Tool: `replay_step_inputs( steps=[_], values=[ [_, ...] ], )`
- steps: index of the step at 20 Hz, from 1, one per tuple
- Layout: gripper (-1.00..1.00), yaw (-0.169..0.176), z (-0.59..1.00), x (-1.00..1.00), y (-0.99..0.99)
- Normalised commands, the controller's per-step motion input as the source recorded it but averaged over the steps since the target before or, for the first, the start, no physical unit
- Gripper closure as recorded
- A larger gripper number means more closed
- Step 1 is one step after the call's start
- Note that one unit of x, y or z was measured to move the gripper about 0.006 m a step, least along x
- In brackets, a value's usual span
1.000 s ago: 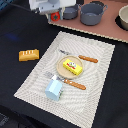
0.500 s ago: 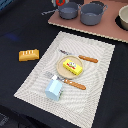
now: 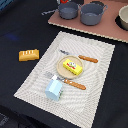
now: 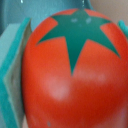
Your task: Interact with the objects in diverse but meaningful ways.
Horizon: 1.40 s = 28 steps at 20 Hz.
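Note:
The wrist view is filled by a red toy tomato (image 4: 75, 85) with a green star-shaped top. It sits between the teal finger pads (image 4: 12, 75) of my gripper (image 4: 70, 70), which is shut on it. In the exterior view the gripper is almost wholly past the top edge. A yellow butter block (image 3: 73, 66) lies on the round tan plate (image 3: 63, 71). The orange-yellow bread loaf (image 3: 29, 54) rests on the dark table at the exterior view's left. The pale blue carton (image 3: 54, 89) stands on the near part of the placemat (image 3: 97, 75). Two grey pots (image 3: 68, 10) (image 3: 93, 13) stand at the back.
Wooden-handled cutlery lies on the placemat: one piece (image 3: 88, 59) beyond the plate, another (image 3: 75, 84) in front of it. The pots stand on a pinkish-brown board (image 3: 100, 31). A pale bowl (image 3: 123, 17) sits at the board's right end.
The arm has moved toward the exterior view's right and up, almost out of the picture's top edge. The things on the placemat have not moved.

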Motion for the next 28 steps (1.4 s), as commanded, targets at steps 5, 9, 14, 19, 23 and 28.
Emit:
replay_step_inputs(
  steps=[5,9,14,19,23,28],
  values=[
    [1.0,-0.006,-0.06,0.34,0.48],
    [1.0,-0.003,-0.11,0.24,0.45],
    [1.0,0.0,-0.13,0.19,0.38],
    [1.0,0.0,-0.1,0.18,0.33],
    [-1.0,-0.001,0.06,0.21,0.34],
    [-1.0,-0.017,0.57,0.13,0.35]
  ],
)
